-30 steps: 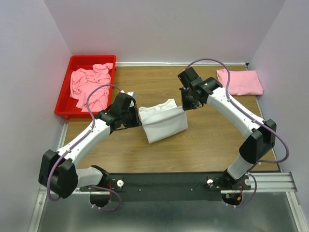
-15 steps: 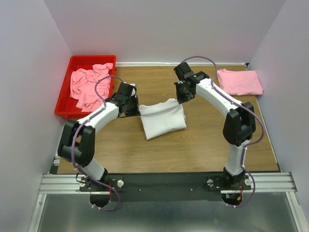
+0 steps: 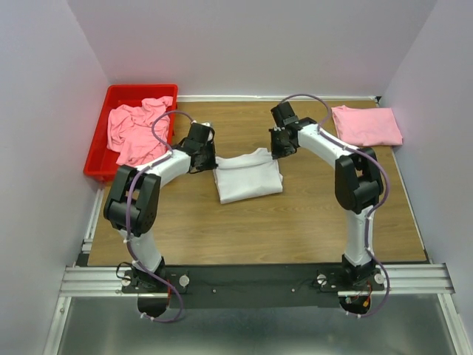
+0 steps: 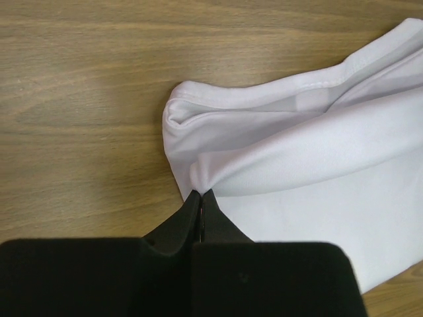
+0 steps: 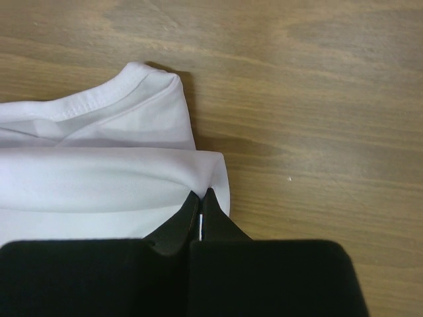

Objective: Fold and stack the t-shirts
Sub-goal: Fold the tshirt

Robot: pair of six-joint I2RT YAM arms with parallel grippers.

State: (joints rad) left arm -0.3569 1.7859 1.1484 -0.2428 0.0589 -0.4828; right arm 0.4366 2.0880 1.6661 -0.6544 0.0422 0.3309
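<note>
Both arms had swung fwd since the earlier frame, laying the white t-shirt flatter mid-table. Its far corners were pinched tight by the left end effector & right end effector, w/ the shirt's long axis running between them. The folded pink t-shirt lay nearer the right arm.

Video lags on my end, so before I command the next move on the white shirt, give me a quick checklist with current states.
1. Pinch of left claw on white t-shirt edge: ok.
2. Pinch of right claw on the opposite edge: ok.
3. All layers caught in each pinch: cannot tell.
4. Shirt body resting on the table: ok.
5. Top of folded pink t-shirt, far right corner, free for stacking: ok.
6. Emptying of red bin: not ok, crumpled pink t-shirts inside.
</note>
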